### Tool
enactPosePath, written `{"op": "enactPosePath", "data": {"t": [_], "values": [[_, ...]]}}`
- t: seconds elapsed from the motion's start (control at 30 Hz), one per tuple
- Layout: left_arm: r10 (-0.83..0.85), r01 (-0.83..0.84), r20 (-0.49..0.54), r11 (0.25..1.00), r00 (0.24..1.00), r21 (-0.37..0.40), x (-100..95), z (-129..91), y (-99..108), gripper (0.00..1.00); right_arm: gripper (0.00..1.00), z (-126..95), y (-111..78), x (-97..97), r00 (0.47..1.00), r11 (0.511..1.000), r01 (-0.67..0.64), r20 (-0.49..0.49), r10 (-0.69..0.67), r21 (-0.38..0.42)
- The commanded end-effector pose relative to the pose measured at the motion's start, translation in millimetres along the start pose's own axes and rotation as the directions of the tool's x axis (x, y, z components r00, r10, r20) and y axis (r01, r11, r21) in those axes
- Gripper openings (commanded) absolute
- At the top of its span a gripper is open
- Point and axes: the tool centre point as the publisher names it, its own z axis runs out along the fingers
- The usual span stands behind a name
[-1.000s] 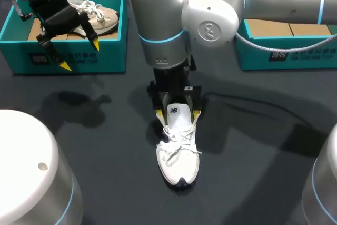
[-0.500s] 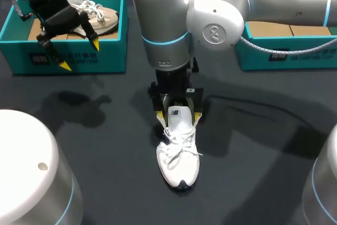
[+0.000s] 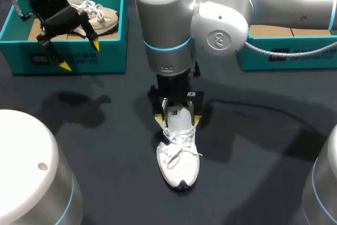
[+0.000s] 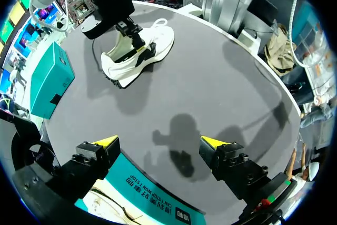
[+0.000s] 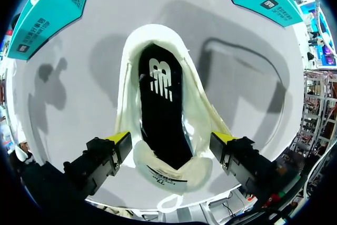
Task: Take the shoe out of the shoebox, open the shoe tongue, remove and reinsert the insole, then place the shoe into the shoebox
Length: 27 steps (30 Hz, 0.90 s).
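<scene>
Two claws are showing, each placed differently. From the head camera, the right claw (image 3: pixel 177 117) is hanging low over the white shoe (image 3: pixel 178 156) on the dark table (image 3: pixel 253 172). Its yellow tips are standing apart, one just beside each flank of the shoe, with the lifted tongue (image 3: pixel 177 110) between them. That camera is not showing the shoe's opening, which is lying behind the claw's body.

The right wrist camera is looking straight down into that opening. It is showing the black insole (image 5: pixel 160 104) lying inside, the underside of the tongue nearest the fingers, and the heel ahead of them.

The left wrist camera is giving the only side-on look. The shoe is sitting flat on its sole, well ahead of the left claw (image 4: pixel 159 142), with the right claw on top of it.

The shoe's long axis is running straight out from under the right claw. Its toe is pointing away from the claw toward the robot's side of the table, and its heel is tucked beneath the claw's wrist.

The left claw is hovering above the front wall of a teal shoebox (image 3: pixel 108 56), fingers spread wide and holding nothing. A beige shoe (image 3: pixel 102 17) is lying in the box just behind that claw. A second teal shoebox (image 3: pixel 295 56) is sitting beyond the right claw, well apart from the white shoe.
</scene>
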Motion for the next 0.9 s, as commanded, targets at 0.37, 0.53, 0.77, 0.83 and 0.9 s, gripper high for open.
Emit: {"op": "enactPosePath", "data": {"t": [0.37,0.53,0.77,0.83,0.9], "values": [[0.001,-0.001,0.000,1.000,1.000,-0.002,0.6,0,0,1.00,0.91,-2,-12.6,-5.2,0.999,0.999,0.044,-0.014,-0.044,-0.002],[0.001,-0.001,0.000,1.000,1.000,-0.002,0.6,0,0,1.00,0.90,-4,-20.7,-6.6,0.999,0.999,0.038,-0.007,-0.038,-0.004],[0.001,-0.001,0.000,1.000,1.000,-0.002,0.6,0,0,1.00,0.87,-10,-31.2,-5.6,1.000,1.000,0.025,0.003,-0.025,-0.007],[0.001,-0.001,0.000,1.000,1.000,-0.002,0.6,0,0,1.00,0.87,-11,-36.0,-4.6,1.000,1.000,0.016,0.003,-0.016,-0.008],[0.001,-0.001,0.000,1.000,1.000,-0.002,0.6,0,0,1.00,0.86,-13,-43.0,-2.9,1.000,1.000,0.005,0.002,-0.005,-0.010]]}}
